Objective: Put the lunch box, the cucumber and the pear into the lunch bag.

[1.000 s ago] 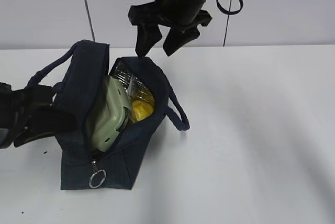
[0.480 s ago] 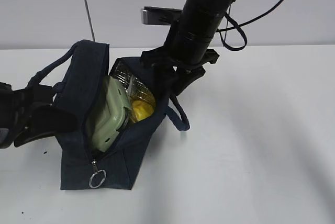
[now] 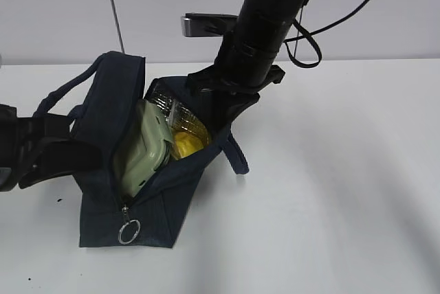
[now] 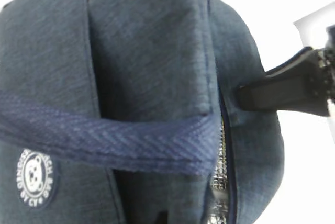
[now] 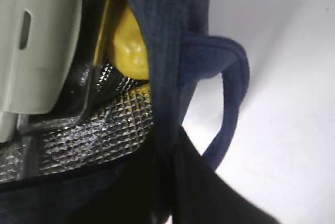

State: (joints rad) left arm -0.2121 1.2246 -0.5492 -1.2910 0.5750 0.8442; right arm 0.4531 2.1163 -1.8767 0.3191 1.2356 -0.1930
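Two grippers work the bag, which lies open on the white surface. At the bag's left side the left gripper presses against the fabric near the left handle; its jaws are shut, and its wrist view shows navy cloth, a strap and a round bear logo. Inside the bag's mouth the box stands tilted on edge, its sage lid facing the opening. Just right of it, deeper against the silver lining, sits the yellow pear. No cucumber shows. At the bag's near end the ring pull lies flat. At the bag's far right rim the right gripper has its jaws closed on the fabric edge, above the right handle.
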